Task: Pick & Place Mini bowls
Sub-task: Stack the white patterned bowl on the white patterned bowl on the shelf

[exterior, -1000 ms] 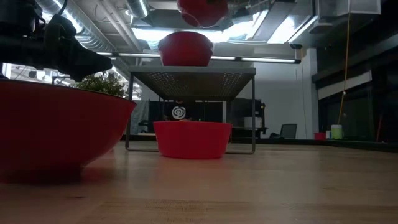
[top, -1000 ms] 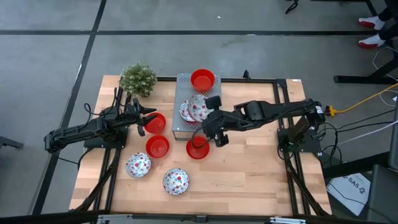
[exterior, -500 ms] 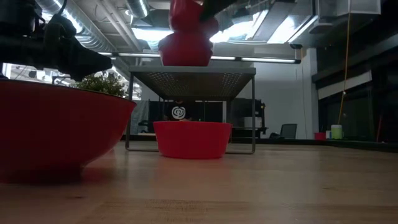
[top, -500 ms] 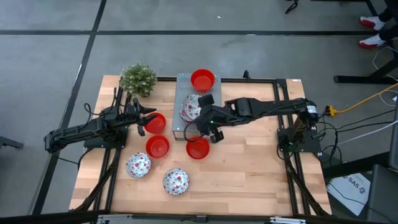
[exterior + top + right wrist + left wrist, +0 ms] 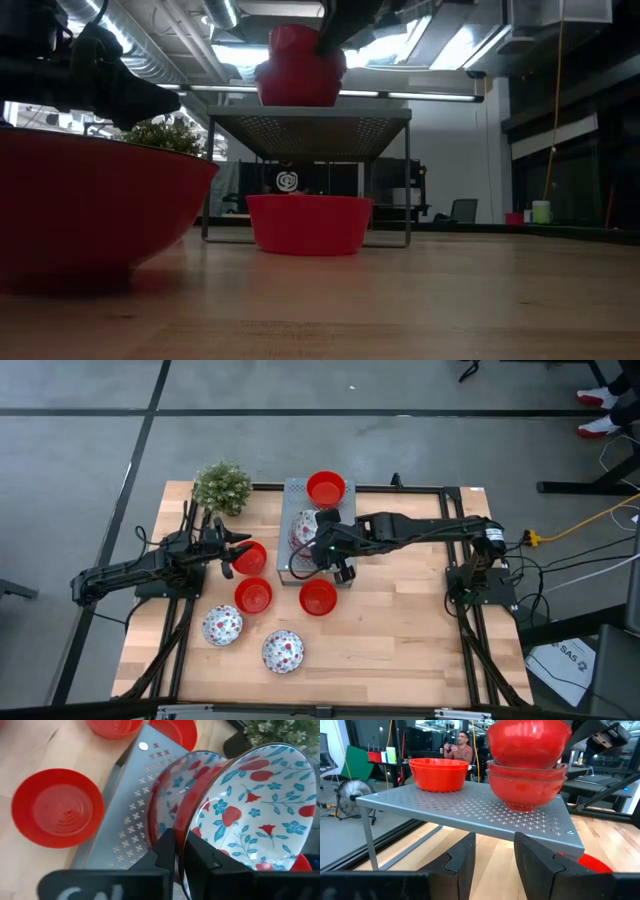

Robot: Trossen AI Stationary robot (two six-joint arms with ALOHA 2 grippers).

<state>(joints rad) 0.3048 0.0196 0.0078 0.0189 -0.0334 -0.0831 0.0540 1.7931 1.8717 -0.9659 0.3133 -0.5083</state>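
Jaws of the right gripper (image 5: pixel 179 854) pinch a glossy patterned bowl's (image 5: pixel 250 810) rim.

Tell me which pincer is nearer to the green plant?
Left. The left pincer is just below the plant, by a red bowl. The right pincer is farther away, over the metal shelf.
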